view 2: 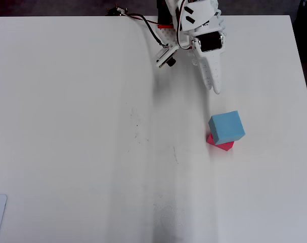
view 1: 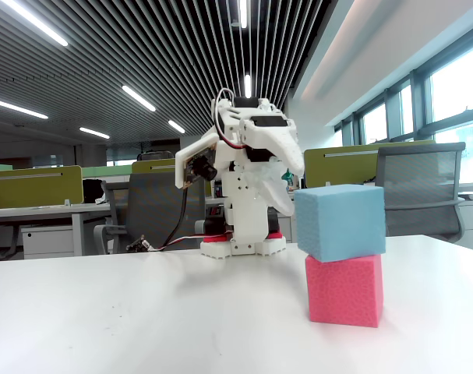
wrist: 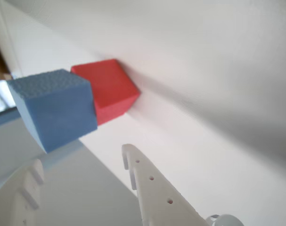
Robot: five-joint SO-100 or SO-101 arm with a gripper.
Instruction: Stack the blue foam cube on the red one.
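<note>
Sitting on top of the red cube (view 1: 344, 289), the blue cube (view 1: 340, 220) is already being held up with no help, near the right side of the table (view 1: 142, 327) in the fixed view. It is being carried a little crooked: in the overhead view the blue cube (view 2: 226, 127) is turned a bit and is being pushed out past one side, so a red corner (view 2: 223, 147) is being left showing below it. In the wrist view the blue cube (wrist: 53, 107) is being seen left of the red cube (wrist: 109, 89), touching it.

Lower down in the wrist view, the gripper (wrist: 81, 162) is being kept spread apart, with nothing pinched between its white fingers (wrist: 152, 188). It is being held well apart from both cubes.

The step in hand is judged to be the pulling away. To do it well, the arm (view 2: 206, 45) should be drawn back slowly and lifted, so the cubes are not being bumped. The fingers should be kept wide. Foam is light, so a small knock could be tipping the top cube off.
</note>
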